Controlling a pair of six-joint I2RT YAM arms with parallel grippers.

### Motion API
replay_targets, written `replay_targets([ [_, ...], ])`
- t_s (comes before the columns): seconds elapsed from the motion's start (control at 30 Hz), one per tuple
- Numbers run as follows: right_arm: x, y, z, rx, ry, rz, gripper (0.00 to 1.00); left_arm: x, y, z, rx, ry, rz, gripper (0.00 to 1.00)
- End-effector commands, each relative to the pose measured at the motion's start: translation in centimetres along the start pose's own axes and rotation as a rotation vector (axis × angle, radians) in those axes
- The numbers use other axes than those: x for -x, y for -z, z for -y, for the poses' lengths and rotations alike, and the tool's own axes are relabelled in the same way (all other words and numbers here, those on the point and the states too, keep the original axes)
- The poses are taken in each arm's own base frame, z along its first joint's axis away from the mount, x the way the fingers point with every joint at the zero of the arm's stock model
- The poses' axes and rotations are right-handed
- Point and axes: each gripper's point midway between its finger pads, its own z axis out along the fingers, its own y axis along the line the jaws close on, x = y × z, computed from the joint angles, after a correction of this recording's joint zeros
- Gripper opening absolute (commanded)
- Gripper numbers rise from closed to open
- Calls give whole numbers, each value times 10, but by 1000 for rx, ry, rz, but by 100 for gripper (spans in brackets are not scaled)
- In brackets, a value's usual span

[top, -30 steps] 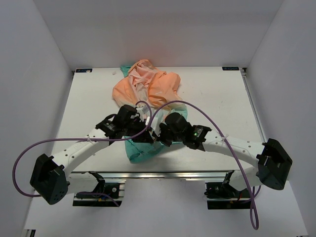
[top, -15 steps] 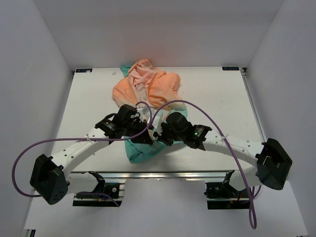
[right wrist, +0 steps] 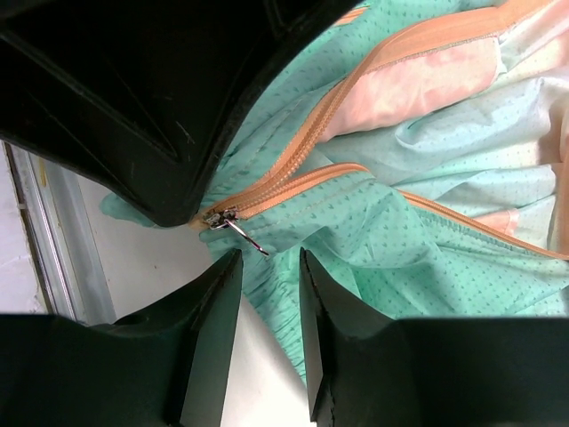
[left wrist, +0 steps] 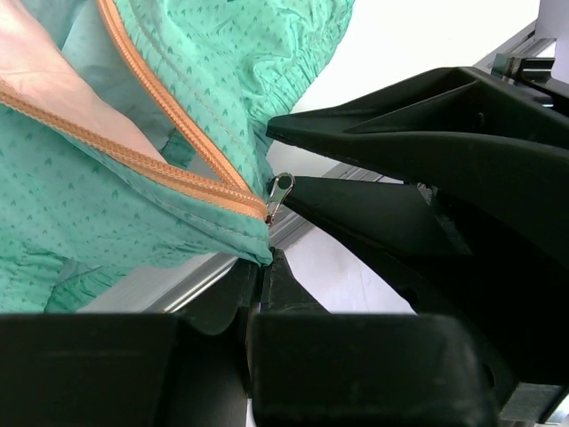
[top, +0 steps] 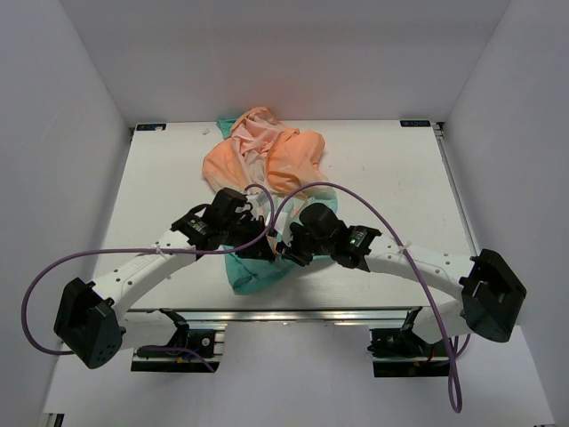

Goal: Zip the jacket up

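Jacket [top: 267,165] lies crumpled on the white worktop [top: 400,178], a little left of centre. It is thin, crinkly cloth, with the peach-orange top bunched toward the far side and the teal bottom trailing to the near edge, where my left gripper [top: 263,249] and right gripper [top: 289,252] meet over it. From above I get that whole layout, but the wrists cover the hem and I cannot see the fastening at all. The wrist cameras fill that in. The orange zipper [right wrist: 293,178] runs as two tapes that spread apart up the jacket, with pale peach cloth between them. They join only at the hem, where a small silver pull [right wrist: 240,236] hangs loose. The left wrist view alone shows the right gripper's black fingers [left wrist: 391,116] reaching in from the side, just beside the pull. The left jaws are clenched on the hem corner right below the zipper's end. The right jaws stand parted a modest way, the pull's tip hanging just over the gap between them, and they grip nothing.
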Motion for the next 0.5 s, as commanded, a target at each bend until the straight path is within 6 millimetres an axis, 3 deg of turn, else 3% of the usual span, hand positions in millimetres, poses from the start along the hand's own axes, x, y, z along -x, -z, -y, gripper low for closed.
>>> replay_targets([
  [0.0,12,3,1,9,36,43,38,7,9,17,-57,-44,24,0],
  [0.3,25,8,8,-23,78,78,42,3,7,15,-55,-40,8,0],
  [0.47,21,17,12,-53,107,65,41,2,7,14,-54,-41,6,0],
])
